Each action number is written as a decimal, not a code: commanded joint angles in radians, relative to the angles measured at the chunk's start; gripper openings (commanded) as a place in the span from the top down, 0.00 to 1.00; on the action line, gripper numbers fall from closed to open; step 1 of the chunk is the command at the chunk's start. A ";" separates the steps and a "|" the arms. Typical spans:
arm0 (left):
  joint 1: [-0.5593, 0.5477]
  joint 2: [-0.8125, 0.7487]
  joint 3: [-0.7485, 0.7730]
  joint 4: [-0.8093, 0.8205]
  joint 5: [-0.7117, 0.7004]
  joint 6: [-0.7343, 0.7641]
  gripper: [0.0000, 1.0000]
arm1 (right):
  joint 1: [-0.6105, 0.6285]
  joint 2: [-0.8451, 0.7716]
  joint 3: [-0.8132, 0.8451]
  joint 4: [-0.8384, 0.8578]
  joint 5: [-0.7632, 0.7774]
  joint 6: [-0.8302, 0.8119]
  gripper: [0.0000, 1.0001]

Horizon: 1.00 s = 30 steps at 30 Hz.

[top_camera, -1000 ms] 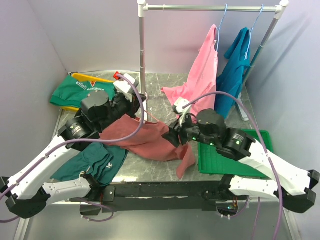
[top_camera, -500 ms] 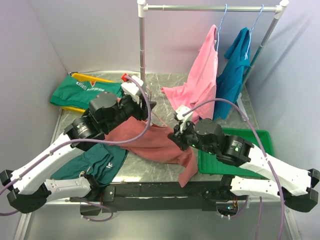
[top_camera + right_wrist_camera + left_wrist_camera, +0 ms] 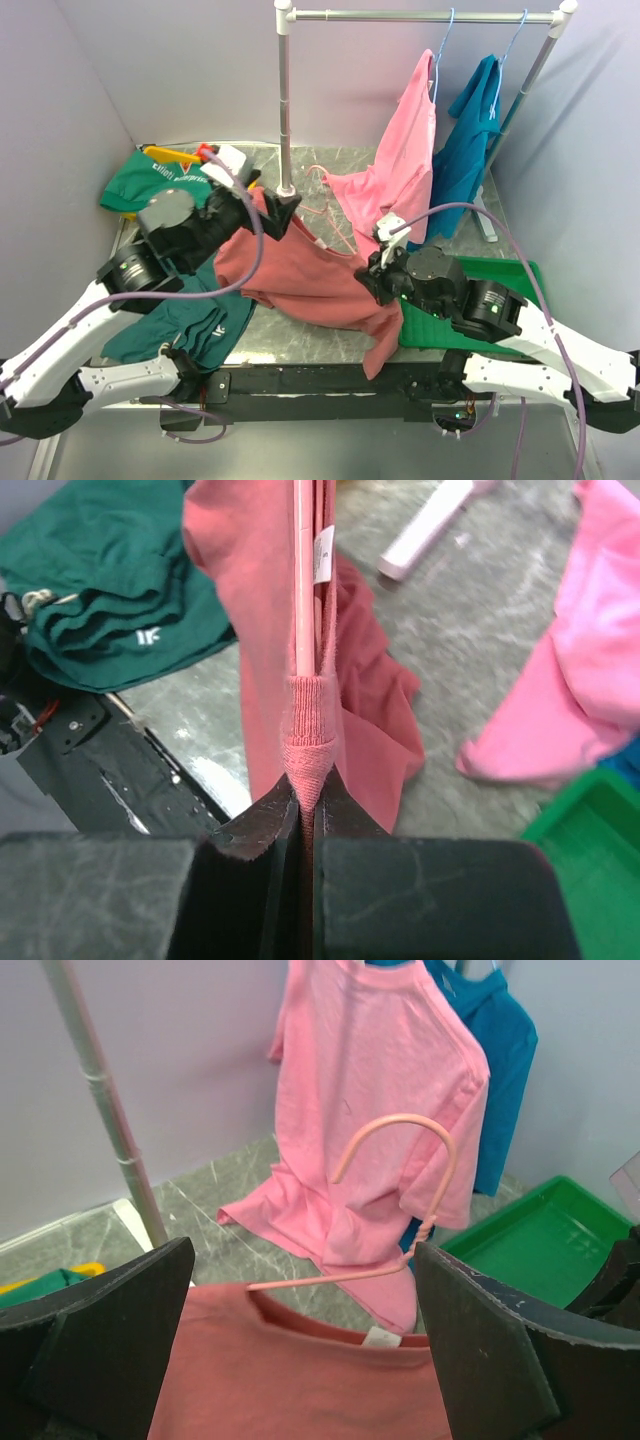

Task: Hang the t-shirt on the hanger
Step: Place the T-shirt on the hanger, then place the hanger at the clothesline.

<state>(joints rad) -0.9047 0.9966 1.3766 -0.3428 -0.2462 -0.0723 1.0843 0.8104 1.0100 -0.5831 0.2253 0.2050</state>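
The brick-red t-shirt [image 3: 300, 280] hangs stretched between the two arms over the table, its lower part trailing off the near edge. My right gripper [image 3: 372, 278] is shut on its ribbed collar [image 3: 308, 745], and the salmon-pink hanger [image 3: 303, 580] runs into that collar just beyond the pinch. In the left wrist view the hanger [image 3: 400, 1135] has its hook and one arm sticking out of the neck opening [image 3: 300, 1345]. My left gripper [image 3: 300, 1260] is open, with one finger on each side of the collar and clear of the cloth.
A light pink shirt [image 3: 405, 160] and a teal-blue shirt [image 3: 470, 140] hang on the rail; the pink one's hem lies on the table. The rack pole [image 3: 285, 110] stands behind my left gripper. A green tray [image 3: 520, 275] lies right, dark green garments [image 3: 190, 325] left.
My left gripper opened, let go of the collar and rose a little. My right gripper closed on the collar and shifted right, pulling the t-shirt and hanger with it.
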 commanded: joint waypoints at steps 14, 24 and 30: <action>0.000 -0.104 0.021 0.028 -0.117 -0.061 0.05 | 0.005 0.139 0.681 -0.360 0.488 0.142 1.00; 0.000 -0.125 -0.001 0.024 -0.107 -0.083 0.14 | -0.047 0.273 0.699 -0.304 0.413 0.145 1.00; 0.000 -0.133 -0.008 0.024 -0.097 -0.096 0.14 | -0.162 0.322 0.662 -0.238 0.280 0.143 1.00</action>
<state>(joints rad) -0.9047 0.8753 1.3724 -0.3424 -0.3473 -0.1478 0.9825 1.1187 1.6619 -0.9375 0.5865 0.3470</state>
